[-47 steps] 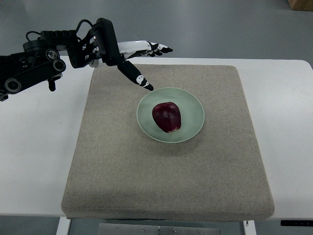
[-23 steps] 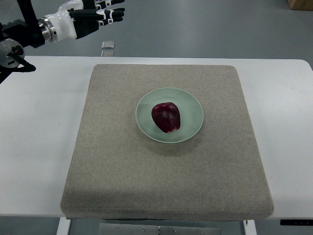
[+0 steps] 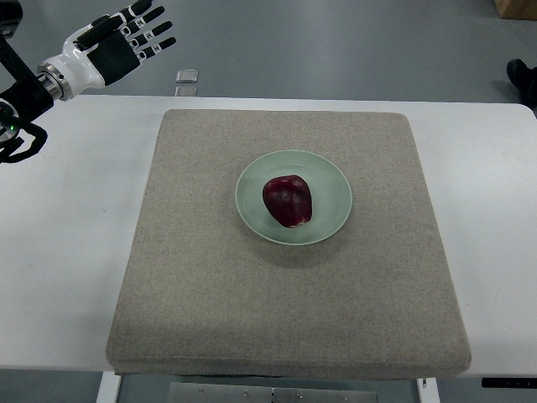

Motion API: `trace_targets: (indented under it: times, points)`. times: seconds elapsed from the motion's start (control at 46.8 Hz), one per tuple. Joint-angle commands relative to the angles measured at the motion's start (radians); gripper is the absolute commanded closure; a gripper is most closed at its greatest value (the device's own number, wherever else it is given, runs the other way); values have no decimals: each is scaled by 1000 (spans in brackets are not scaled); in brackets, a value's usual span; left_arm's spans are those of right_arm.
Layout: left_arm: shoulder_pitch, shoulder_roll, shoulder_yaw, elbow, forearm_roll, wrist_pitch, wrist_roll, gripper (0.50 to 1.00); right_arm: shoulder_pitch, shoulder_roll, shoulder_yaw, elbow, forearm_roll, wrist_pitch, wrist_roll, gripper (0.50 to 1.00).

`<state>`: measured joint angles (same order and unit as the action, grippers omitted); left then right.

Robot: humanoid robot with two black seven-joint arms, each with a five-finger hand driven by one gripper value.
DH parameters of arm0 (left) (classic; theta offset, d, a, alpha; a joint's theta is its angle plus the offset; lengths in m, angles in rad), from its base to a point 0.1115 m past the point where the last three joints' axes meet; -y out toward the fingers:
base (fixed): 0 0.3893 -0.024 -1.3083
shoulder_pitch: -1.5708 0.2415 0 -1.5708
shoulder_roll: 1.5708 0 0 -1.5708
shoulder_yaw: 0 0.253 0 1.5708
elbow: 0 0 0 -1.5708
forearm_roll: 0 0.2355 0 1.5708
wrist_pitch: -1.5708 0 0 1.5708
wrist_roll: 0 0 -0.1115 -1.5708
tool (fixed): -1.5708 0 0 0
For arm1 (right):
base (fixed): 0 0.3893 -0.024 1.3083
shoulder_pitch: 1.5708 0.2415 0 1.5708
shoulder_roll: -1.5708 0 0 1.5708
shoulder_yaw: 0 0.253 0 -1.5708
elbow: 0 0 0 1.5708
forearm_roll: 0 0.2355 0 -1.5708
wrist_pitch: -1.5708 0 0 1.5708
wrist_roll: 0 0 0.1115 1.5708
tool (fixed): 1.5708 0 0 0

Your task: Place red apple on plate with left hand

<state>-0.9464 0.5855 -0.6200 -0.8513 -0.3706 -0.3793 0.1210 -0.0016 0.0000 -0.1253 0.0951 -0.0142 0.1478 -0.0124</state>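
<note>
One red apple (image 3: 288, 201) is sitting on the pale green plate (image 3: 332, 180), roughly at its centre, with nothing touching it from above. It is lying slightly tilted, its dark skin catching a small highlight near the top. The plate is resting flat on a thick grey-beige mat (image 3: 252, 311), a little above and right of the mat's middle, and its rim is showing all the way around the fruit. The mat is covering most of a white table (image 3: 59, 269), whose bare surface is showing as wide strips to the left and right and a narrow strip along the far edge.

Well apart from the plate, the left hand (image 3: 113, 50) is hovering in the upper left corner, beyond the far edge of the table and over the grey floor. Its fingers (image 3: 147, 34) are spreading out loosely with visible gaps between them, and it is grasping nothing. Its white wrist is leading back to a black arm (image 3: 17, 105) that is entering from the left edge of the picture.

On the floor just beyond the table's far edge, a small pale square object (image 3: 187, 75) is lying near the hand. At the right edge a dark shape (image 3: 522, 77) is poking in, too cropped to identify.
</note>
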Motion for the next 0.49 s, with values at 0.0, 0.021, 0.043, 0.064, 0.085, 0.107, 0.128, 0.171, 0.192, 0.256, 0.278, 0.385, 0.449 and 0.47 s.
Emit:
trace_targets:
  times: [0.0,0.021,0.043,0.064,0.085,0.107,0.128,0.171,0.192,0.256,0.278,0.385,0.449,0.47]
  points:
    - [6,0,-3,0,-4,2,31,501,0,0,1,0,-1,-1,0,536]
    - [8,0,-3,0,-4,2,34,501,0,0,1,0,0,1,0,536]
    - [8,0,-3,0,-4,2,37,501,0,0,1,0,0,1,0,538]
    - [8,-1,-3,0,-4,2,38,501,0,0,1,0,3,1,0,536]
    - [8,-1,-3,0,-4,2,39,501,0,0,1,0,5,3,0,536]
    - [8,-1,-3,0,-4,2,39,501,0,0,1,3,5,9,0,536]
    - [8,-1,-3,0,-4,2,39,501,0,0,1,8,5,10,0,536]
    - [8,-1,-1,-2,-4,2,40,501,0,0,1,12,3,13,0,536]
    - [8,-1,-1,-2,-4,2,40,501,0,0,1,12,3,13,0,536]
    - [14,-1,-1,-2,-2,2,42,501,0,0,1,15,3,15,0,536]
    - [14,0,-1,-2,-2,2,42,501,0,0,1,15,3,15,0,536]
    - [23,0,-3,0,-2,2,42,501,-4,0,1,15,3,15,2,536]
    - [23,0,-1,0,-2,2,42,501,-6,0,1,15,5,15,5,536]
    - [24,0,-3,1,-2,2,42,501,-6,0,1,15,5,13,6,536]
